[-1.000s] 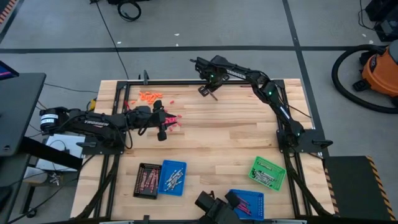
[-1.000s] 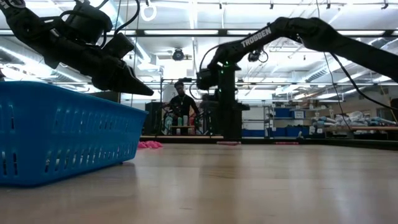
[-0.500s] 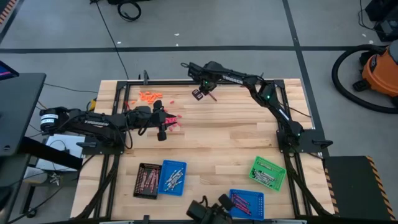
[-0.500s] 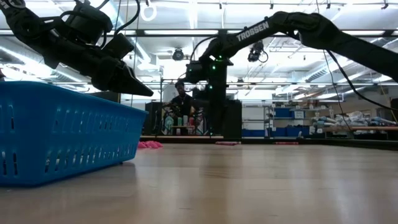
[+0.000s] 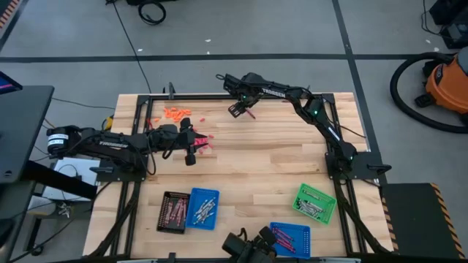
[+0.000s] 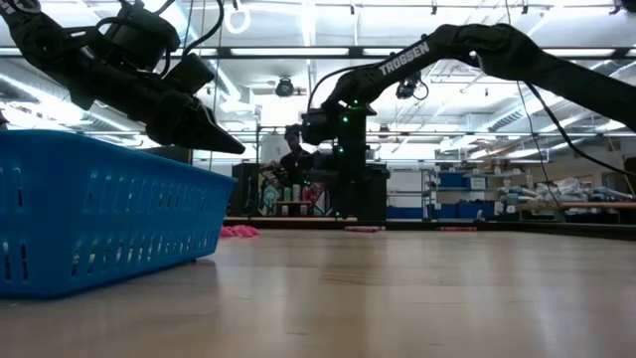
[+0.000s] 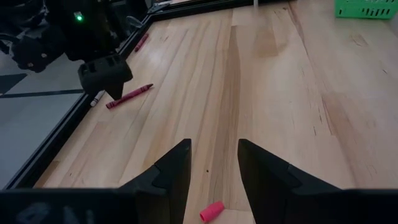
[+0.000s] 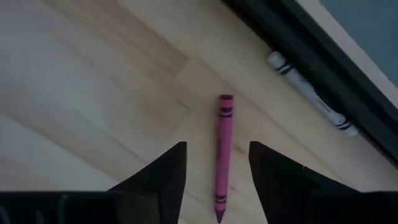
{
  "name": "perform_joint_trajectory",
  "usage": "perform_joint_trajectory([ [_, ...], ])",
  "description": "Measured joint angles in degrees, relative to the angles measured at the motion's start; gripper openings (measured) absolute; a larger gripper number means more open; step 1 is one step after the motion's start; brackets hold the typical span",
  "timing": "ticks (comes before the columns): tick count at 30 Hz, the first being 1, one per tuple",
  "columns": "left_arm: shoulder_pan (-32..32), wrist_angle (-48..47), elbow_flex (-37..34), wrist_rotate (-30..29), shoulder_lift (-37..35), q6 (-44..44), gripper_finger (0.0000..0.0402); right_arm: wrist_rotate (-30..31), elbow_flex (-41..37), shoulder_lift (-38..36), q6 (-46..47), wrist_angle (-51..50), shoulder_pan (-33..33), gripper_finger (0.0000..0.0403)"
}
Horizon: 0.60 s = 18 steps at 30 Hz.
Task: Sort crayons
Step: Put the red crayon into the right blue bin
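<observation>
My overhead view leaves the crayons in the trays (image 5: 189, 210) too small to count; the blue basket (image 6: 99, 214) is cut off.

The wooden table (image 5: 256, 157) bears scattered crayons (image 5: 175, 113) and trays (image 5: 202, 208).

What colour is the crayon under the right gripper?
Red-pink crayon, clearest in the right wrist view, between the open right gripper fingers.

A grey concrete floor (image 5: 241, 29) surrounds the wooden table (image 5: 278, 157), crossed by dark seam lines. At two o'clock stands an orange shop vacuum (image 5: 447, 82) with a black hose. At eleven o'clock a coiled black cable (image 5: 152, 10) lies. Across the room, ceiling strip lights (image 6: 298, 10) glow above shelving (image 6: 462, 194), and a person (image 6: 290, 164) stands at a bench.
</observation>
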Motion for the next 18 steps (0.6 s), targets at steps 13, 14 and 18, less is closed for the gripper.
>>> perform_joint_trajectory([
  [13,0.0,-0.09,0.0,0.0,0.0,0.09,0.0141,-1.31,0.35,-0.13,-0.79,-3.82,-2.28,0.0183],
  [14,0.0,0.04,0.0,0.0,0.0,0.1,0.0141,-2.66,0.35,-0.13,-0.78,-3.83,-2.47,0.0183],
  [18,0.0,0.46,0.0,0.0,0.0,0.15,0.0141,-6.79,0.16,-0.13,-0.56,-4.88,-2.6,0.0183],
])
